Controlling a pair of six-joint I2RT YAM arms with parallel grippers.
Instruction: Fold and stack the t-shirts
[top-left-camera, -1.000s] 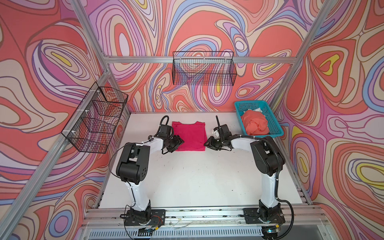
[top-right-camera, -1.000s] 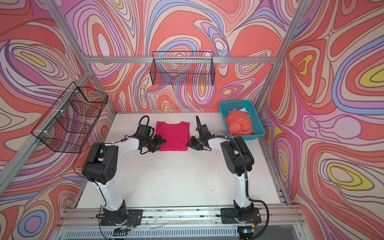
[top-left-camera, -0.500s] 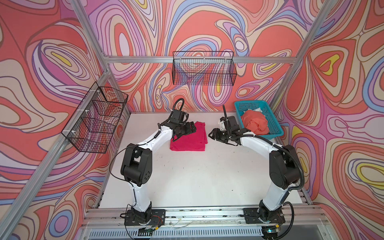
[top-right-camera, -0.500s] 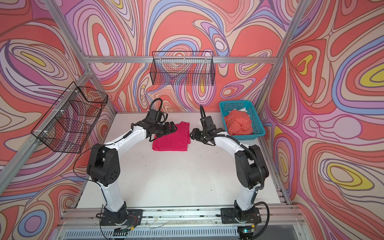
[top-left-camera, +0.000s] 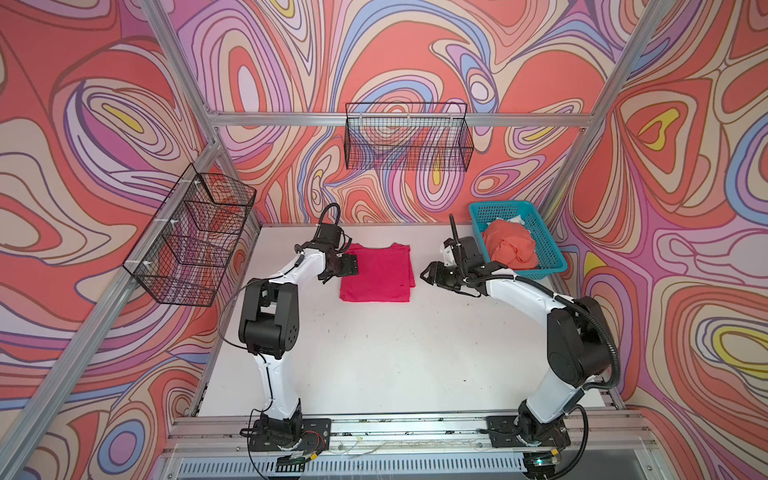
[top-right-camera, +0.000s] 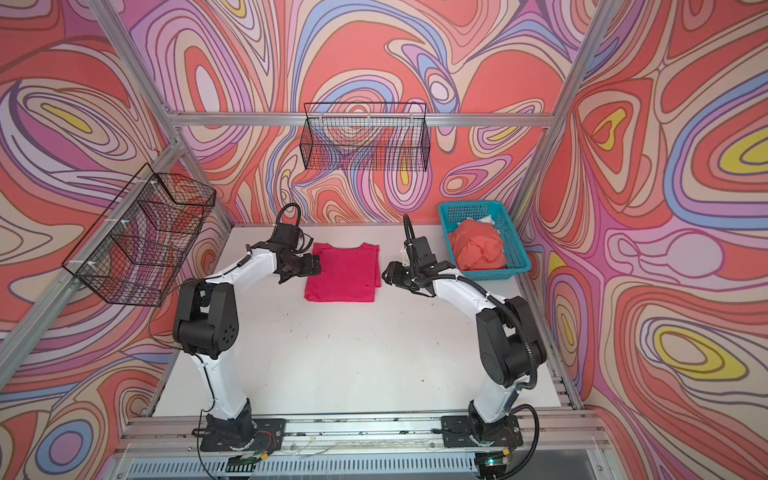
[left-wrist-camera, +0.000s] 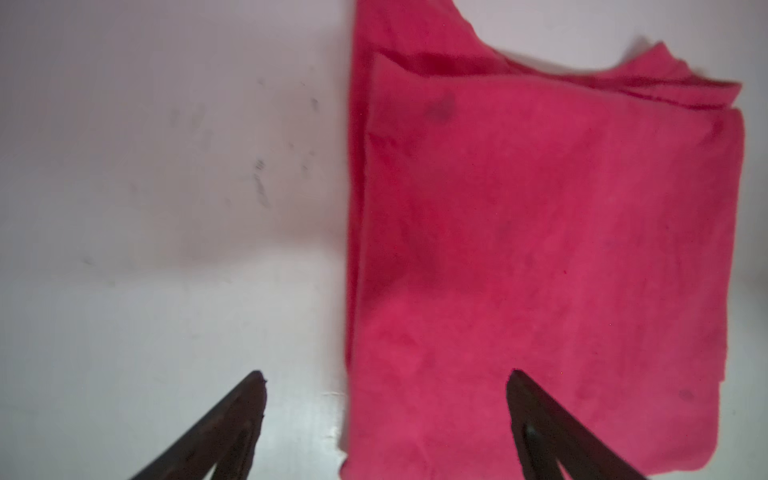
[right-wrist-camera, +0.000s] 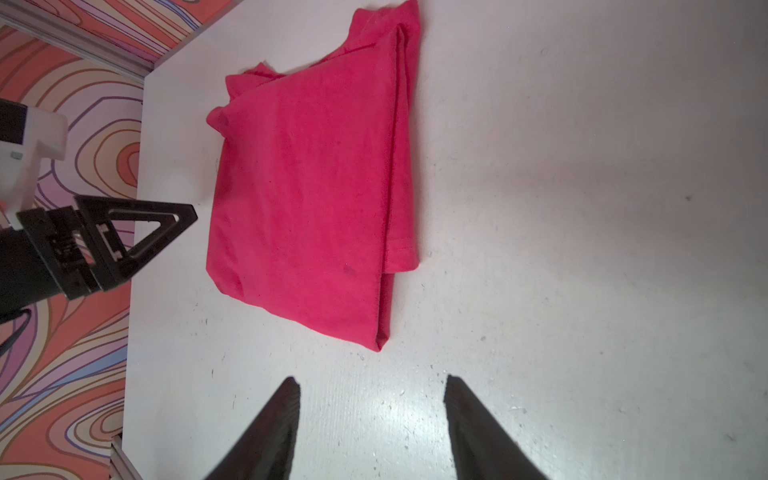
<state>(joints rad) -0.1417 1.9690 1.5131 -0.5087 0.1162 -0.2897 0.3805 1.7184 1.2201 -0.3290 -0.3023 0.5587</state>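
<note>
Pink tee (top-left-camera: 376, 272) lies folded flat L of basket (top-left-camera: 555, 262), orange tee (top-left-camera: 511, 246) bunched inside it, L gripper (top-left-camera: 348, 264) and R gripper (top-left-camera: 432, 275) both agape, empty, flanking pink tee, so I'd send R into basket, pinch orange high, lift clear of rim w/o snagging.

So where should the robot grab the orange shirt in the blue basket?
Pinch a raised fold at the top of the crumpled orange shirt, coming straight down from above. The basket walls block its sides, and the bunched cloth heaps up in the middle. The open right end effector is probably nearest.
</note>
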